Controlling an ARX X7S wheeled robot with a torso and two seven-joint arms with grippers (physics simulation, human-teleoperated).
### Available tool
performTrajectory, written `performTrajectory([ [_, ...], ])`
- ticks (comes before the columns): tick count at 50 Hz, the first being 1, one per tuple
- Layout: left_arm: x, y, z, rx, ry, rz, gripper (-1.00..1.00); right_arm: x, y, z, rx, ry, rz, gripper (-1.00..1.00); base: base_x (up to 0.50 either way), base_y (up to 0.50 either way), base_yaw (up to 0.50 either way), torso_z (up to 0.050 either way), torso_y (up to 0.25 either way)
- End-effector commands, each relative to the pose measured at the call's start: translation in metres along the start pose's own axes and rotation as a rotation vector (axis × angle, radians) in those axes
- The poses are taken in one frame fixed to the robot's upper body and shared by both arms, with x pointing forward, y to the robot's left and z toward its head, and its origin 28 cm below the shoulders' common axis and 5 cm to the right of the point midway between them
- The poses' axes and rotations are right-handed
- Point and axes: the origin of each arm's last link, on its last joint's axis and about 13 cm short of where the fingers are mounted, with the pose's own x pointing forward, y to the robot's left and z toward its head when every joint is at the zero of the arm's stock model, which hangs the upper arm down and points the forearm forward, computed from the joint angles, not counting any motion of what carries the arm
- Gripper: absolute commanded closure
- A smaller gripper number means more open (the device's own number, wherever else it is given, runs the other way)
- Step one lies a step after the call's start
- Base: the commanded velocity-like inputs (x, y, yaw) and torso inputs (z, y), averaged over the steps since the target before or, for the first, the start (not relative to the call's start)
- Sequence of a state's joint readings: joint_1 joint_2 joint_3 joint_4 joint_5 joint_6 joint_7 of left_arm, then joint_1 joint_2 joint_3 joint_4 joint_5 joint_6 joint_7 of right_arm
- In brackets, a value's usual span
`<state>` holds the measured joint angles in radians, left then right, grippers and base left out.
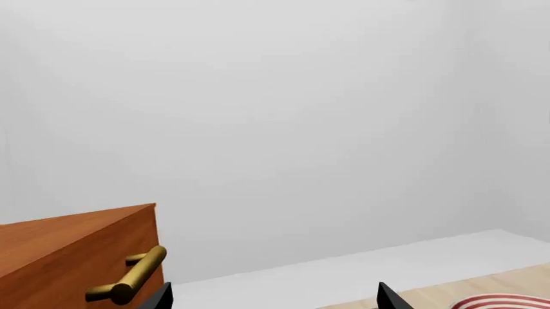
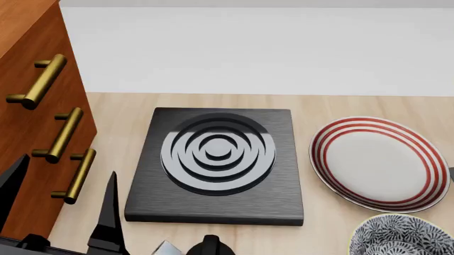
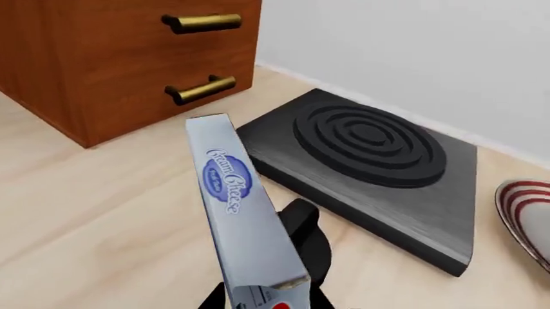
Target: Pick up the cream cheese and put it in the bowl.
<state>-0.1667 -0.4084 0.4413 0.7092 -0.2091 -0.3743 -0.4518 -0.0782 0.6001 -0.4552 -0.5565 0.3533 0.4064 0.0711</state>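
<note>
A: Where is the cream cheese (image 3: 236, 212) held?

B: Clamped upright in the right hand (image 3: 275, 283), lifted off the surface (image 3: 94, 206) beside the burner plate (image 3: 378, 161). The left hand (image 2: 64, 207) is seen spread apart, empty.

A: How should it be carried?

B: Level, across to the bowl (image 2: 404, 236), and released low inside the rim.

L gripper (image 2: 64, 196) agape, R clamped.

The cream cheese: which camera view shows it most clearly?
The right wrist view. There the cream cheese fills the middle of the picture, its blue oval logo readable, held in the right end effector. The head view shows only a small grey corner at its bottom edge. The left wrist view does not show it.
</note>
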Motion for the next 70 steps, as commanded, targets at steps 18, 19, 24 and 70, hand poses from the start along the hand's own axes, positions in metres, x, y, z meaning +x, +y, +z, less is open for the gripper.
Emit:
performTrajectory([
  [18, 0.000, -0.001, 0.000, 0.005, -0.006, -0.006, -1.00, -0.020, -0.013, 0.026, -0.056, -0.031, -0.146, 1.00, 0.00, 0.00, 0.00, 0.000, 0.001],
  [19, 0.000, -0.001, 0.000, 0.005, -0.005, -0.008, -1.00, -0.022, -0.014, 0.030, -0.059, -0.029, -0.152, 1.00, 0.00, 0.00, 0.00, 0.000, 0.000],
  [24, -0.001, -0.001, 0.001, 0.001, -0.015, -0.014, -1.00, -0.026, -0.018, 0.035, -0.054, -0.024, -0.197, 1.00, 0.00, 0.00, 0.00, 0.000, 0.000],
  [70, -0.001, -0.001, 0.003, -0.011, -0.021, -0.014, -1.00, -0.056, -0.039, 0.053, -0.008, 0.035, -0.469, 1.00, 0.00, 0.00, 0.00, 0.000, 0.000],
])
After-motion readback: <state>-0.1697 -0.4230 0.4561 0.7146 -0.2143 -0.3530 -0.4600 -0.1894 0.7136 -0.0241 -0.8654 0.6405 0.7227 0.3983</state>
